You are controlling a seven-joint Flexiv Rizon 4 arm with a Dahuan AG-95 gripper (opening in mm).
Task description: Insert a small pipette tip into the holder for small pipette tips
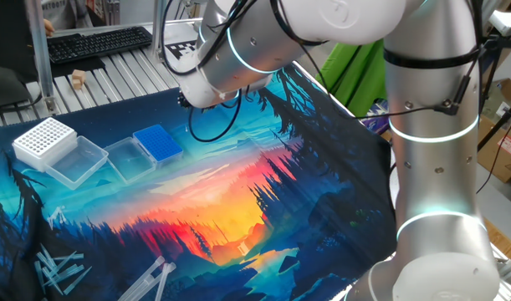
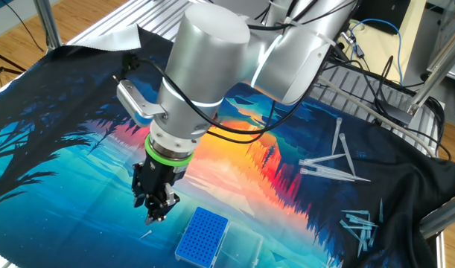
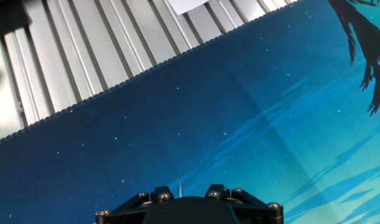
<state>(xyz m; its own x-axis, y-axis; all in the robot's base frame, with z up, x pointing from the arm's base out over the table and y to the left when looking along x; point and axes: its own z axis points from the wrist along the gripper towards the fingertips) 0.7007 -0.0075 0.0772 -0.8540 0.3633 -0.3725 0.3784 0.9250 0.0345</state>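
Jaws: black, pointing steeply down and partly open above the small pipette tip (image 3: 179, 188), seen in the hand view as a thin whitish sliver standing out between them.
Small pipette tip: lying on the mat, not yet in the holder for small pipette tips (image 2: 202, 234); in the other fixed view it shows only as a pale speck.
Holder for small pipette tips: bright-blue rack with a fine grid of holes, flat on the mat, joined to a clear tray (image 1: 124, 159).
Jaws to holder: in the other fixed view they hang just beside the holder's far left corner, above the mat and not touching the rack.
Pale speck (image 2: 145, 235): on the mat just beside the holder, under the jaws; this is the small pipette tip.
White box (image 1: 44, 138): larger grid of holes, on its own clear tray (image 1: 79, 161), near the holder on the side away from the arm.
Long pipette tips (image 2: 331, 167): scattered on the mat well apart from the holder; more in a heap (image 2: 359, 223) near the cloth's edge.
Mat (image 1: 238, 192): forest-and-sunset print, carrying the holder.
Worktop (image 3: 84, 56): ribbed aluminium, bare beyond the mat's edge.
Arm (image 1: 431, 125): silver, bending over the mat above the holder.
Keyboard (image 1: 96, 42): black, on the worktop well beyond the holder.
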